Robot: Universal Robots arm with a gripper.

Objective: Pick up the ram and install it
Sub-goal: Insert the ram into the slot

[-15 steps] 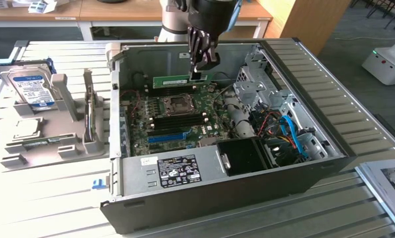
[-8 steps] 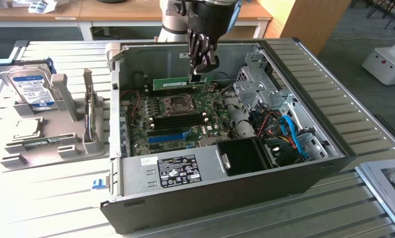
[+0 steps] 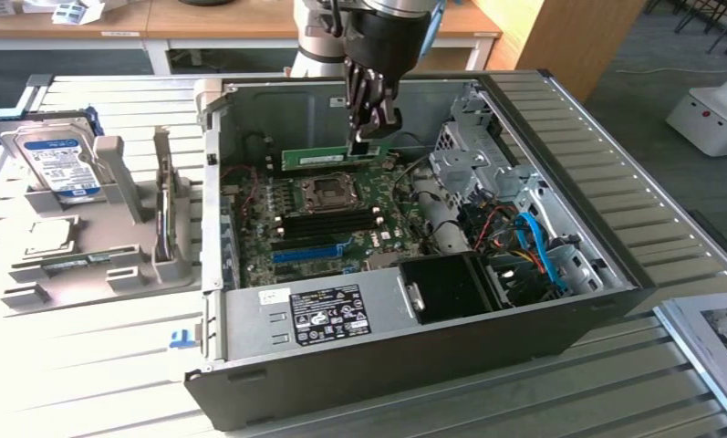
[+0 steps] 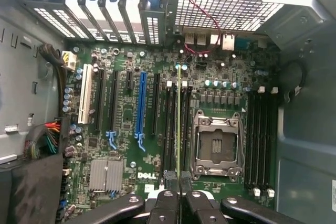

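Green ram [image 3: 320,158] pinched in my near-closed claw [image 3: 363,141], picked up, hanging over the motherboard [image 3: 256,239], not yet seated.

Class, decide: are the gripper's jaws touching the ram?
Touching. In the wrist view the gripper has its jaws shut on the edge-on ram, no gap between them.

Arm [image 3: 381,27] hangs vertically from above, wrist straight. Gripper [image 3: 366,137] points straight down, fingers [image 4: 168,178] drawn close together, clamping the ram [image 3: 320,158] at their tips.
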